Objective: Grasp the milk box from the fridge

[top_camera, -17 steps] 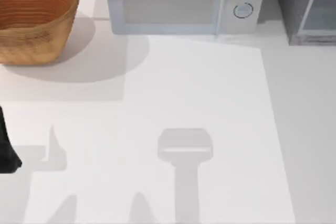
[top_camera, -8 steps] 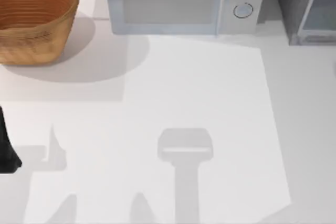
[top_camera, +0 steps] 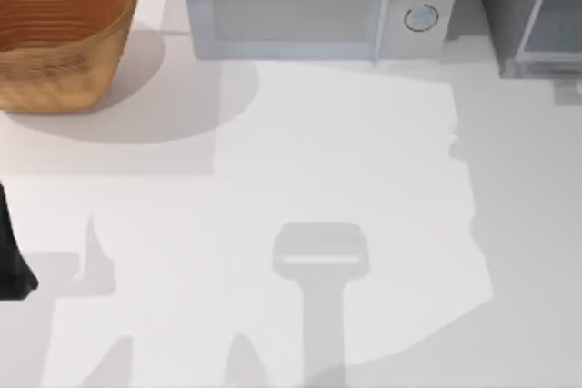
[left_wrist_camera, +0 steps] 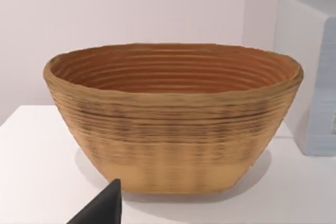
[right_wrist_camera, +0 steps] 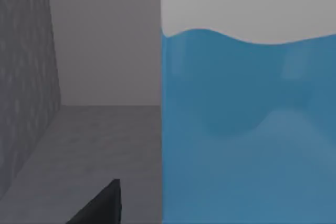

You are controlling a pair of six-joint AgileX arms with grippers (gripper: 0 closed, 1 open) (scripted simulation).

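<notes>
The milk box looms close in the right wrist view, light blue with a white top, standing on the grey floor inside the fridge, whose dark speckled wall is beside it. A dark part of my right gripper shows at the picture's edge, just short of the carton. From above, the fridge stands at the back right corner with its pale glass door in a light frame. My left arm is parked at the table's left edge, and a dark part of its gripper faces the basket.
A woven brown basket sits at the back left. A pale grey microwave with two round knobs stands at the back middle, between the basket and the fridge. Arm shadows fall across the white table.
A broad shadow has spread leftward over the table's right side. The left arm has not moved.
</notes>
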